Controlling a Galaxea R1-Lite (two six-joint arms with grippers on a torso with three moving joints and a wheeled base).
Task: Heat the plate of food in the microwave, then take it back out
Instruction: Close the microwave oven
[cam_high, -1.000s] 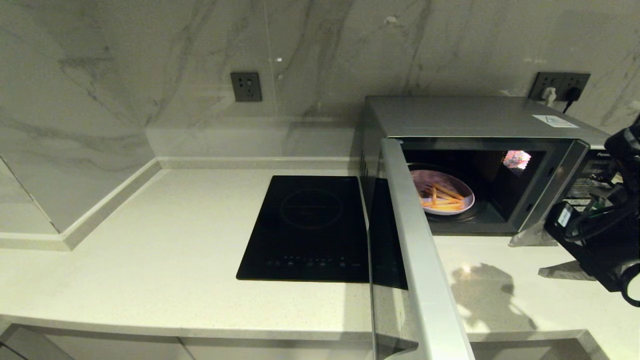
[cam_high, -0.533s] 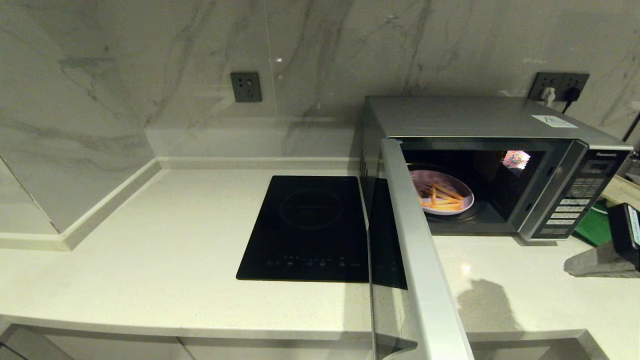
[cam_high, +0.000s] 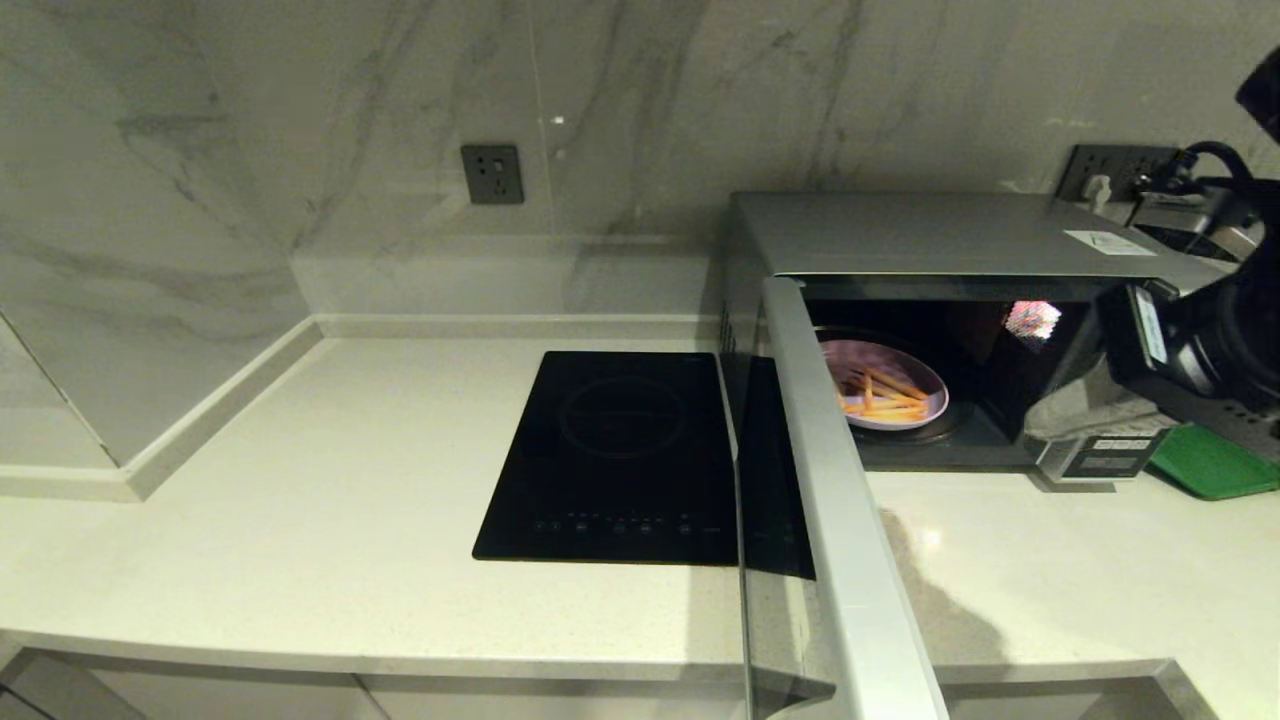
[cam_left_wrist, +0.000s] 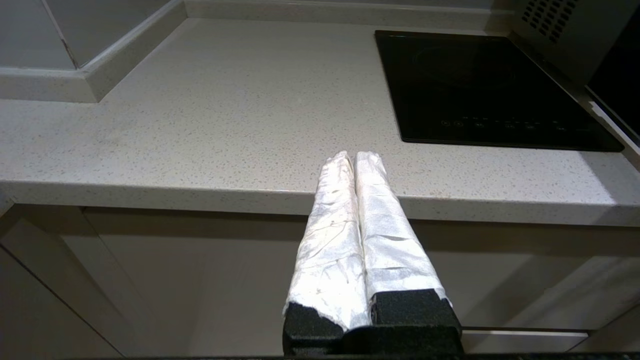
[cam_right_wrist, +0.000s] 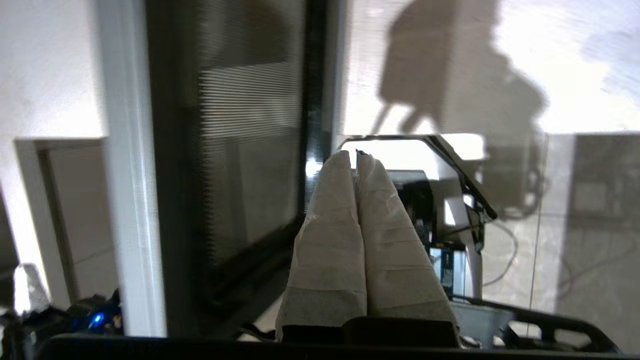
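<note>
R hand (cam_right_wrist: 356, 156), fingers pressed together & empty, sits right of the open microwave (cam_high: 950, 235); plate of food (cam_high: 885, 385) inside, door (cam_high: 840, 500) swung left/near, so R arm nearer.

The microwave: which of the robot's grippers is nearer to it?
Right. The right gripper is shut, facing the microwave door; the left gripper sits shut higher than the counter edge, short of the induction hob.

Grey-veined marble walls (cam_high: 300, 150) are rising behind a pale speckled table (cam_high: 300, 520), carrying a dark socket (cam_high: 492, 173) and a second outlet (cam_high: 1118, 170), while a black induction hob (cam_high: 620, 450) is lying flush and reflecting dim light.
</note>
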